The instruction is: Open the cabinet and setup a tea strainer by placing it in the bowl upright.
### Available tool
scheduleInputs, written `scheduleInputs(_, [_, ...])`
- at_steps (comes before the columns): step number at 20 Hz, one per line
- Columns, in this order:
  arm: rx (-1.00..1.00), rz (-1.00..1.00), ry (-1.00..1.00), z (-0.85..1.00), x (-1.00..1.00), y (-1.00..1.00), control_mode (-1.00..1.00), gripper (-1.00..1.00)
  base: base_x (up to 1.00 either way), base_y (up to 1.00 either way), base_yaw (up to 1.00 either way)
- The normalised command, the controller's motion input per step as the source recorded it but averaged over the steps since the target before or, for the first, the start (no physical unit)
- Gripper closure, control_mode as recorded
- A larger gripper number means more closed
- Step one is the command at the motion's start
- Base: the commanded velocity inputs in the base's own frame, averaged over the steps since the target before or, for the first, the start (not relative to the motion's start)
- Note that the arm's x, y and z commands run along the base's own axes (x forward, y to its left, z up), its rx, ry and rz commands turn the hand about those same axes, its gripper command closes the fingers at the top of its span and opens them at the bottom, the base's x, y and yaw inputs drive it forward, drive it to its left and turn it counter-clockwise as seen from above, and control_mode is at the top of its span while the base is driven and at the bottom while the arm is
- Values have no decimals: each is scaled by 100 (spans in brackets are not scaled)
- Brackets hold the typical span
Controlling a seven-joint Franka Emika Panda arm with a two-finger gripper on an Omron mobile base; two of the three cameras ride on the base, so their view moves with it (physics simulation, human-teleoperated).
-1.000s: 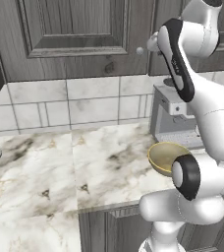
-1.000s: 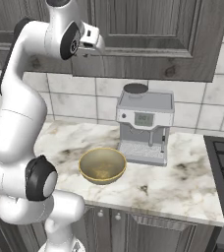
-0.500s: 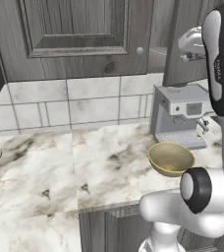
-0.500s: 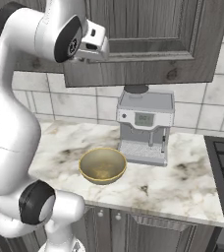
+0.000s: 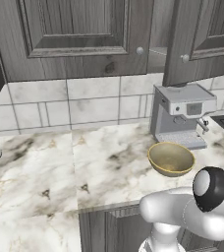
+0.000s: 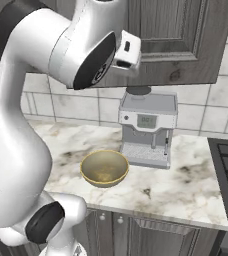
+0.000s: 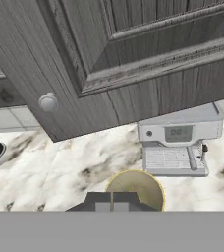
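Cabinet [image 5: 74, 34]: right door [image 5: 202, 34] has just swung ajar | my gripper [image 7: 112, 202], fingers closed and empty, has let go | bowl [image 5: 171, 158] waits on counter [image 5: 60, 172] | strainer not yet seen

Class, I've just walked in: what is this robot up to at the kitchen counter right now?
The white arm is working on the dark grey cabinet above the counter. Its right door stands partly swung out, the left one shut. The gripper is shut and holds nothing, with the door's knob off to one side. The golden bowl sits empty beside the coffee machine.
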Motion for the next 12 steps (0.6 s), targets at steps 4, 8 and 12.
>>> scheduleInputs(4, [-7, 0, -2, 3, -27, 45, -100, 100, 0, 0, 0])
scheduleInputs(8, [-15, 0, 0, 4, -22, 78, -100, -100, 0, 0, 0])
scheduleInputs(12, [-13, -2, 1, 1, -24, 86, -100, -100, 0, 0, 0])
